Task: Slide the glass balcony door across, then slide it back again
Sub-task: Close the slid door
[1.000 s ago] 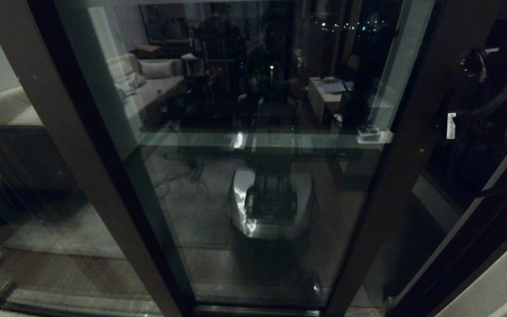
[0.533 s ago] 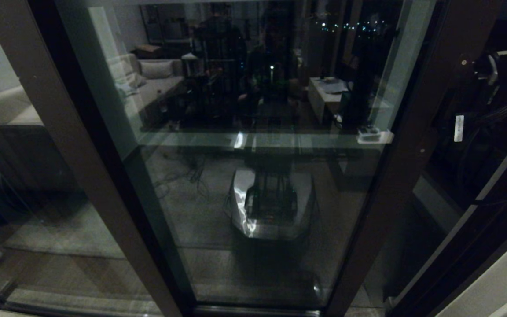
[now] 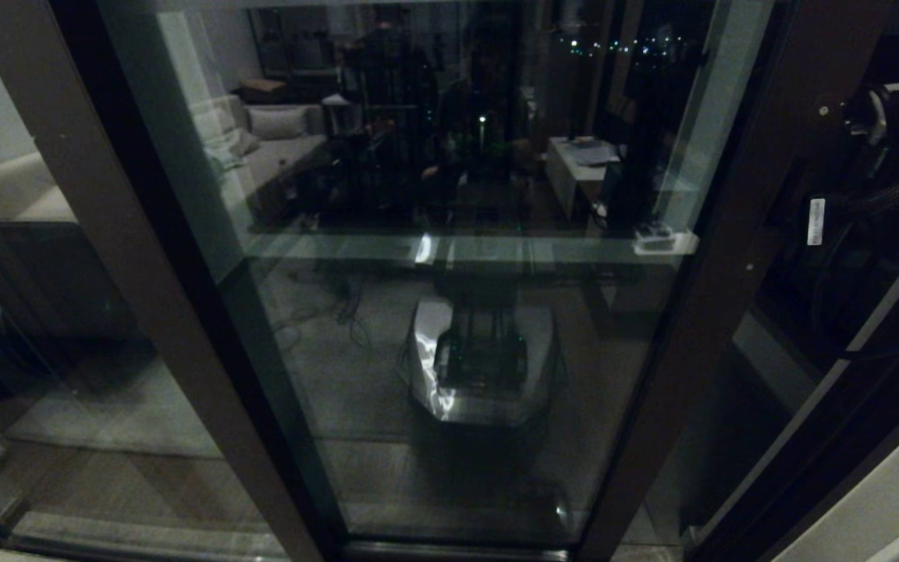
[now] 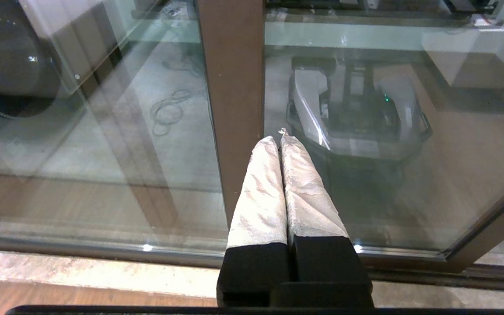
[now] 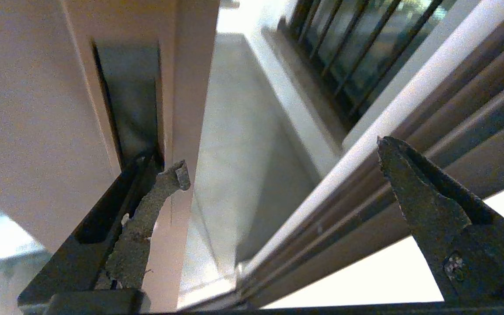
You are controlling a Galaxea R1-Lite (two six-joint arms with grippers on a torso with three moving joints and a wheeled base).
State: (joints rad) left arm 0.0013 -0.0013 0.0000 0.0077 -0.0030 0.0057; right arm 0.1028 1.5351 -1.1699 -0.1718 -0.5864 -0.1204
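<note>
The glass balcony door (image 3: 457, 328) fills the head view, and its dark brown right stile (image 3: 730, 257) slants down the right side. My right arm (image 3: 894, 117) is high beside that stile. In the right wrist view the right gripper (image 5: 282, 155) is open. One fingertip (image 5: 175, 175) lies at the recessed slot handle (image 5: 129, 100) in the door's edge (image 5: 29, 131), and the other hangs free before the frame. The left gripper (image 4: 277, 138) is shut on nothing, low down, pointing at a brown stile (image 4: 234, 87) and the glass.
A gap shows between the door's edge and the ribbed door frame (image 5: 409, 131), with balcony floor (image 5: 243, 131) and a railing (image 5: 357, 35) beyond. A pale wall (image 3: 871, 499) stands at the right. The floor track (image 4: 103, 249) runs below the glass, which reflects my base (image 3: 485, 359).
My right arm has shifted slightly up and to the right beside the door's right stile. The door itself has not visibly moved.
</note>
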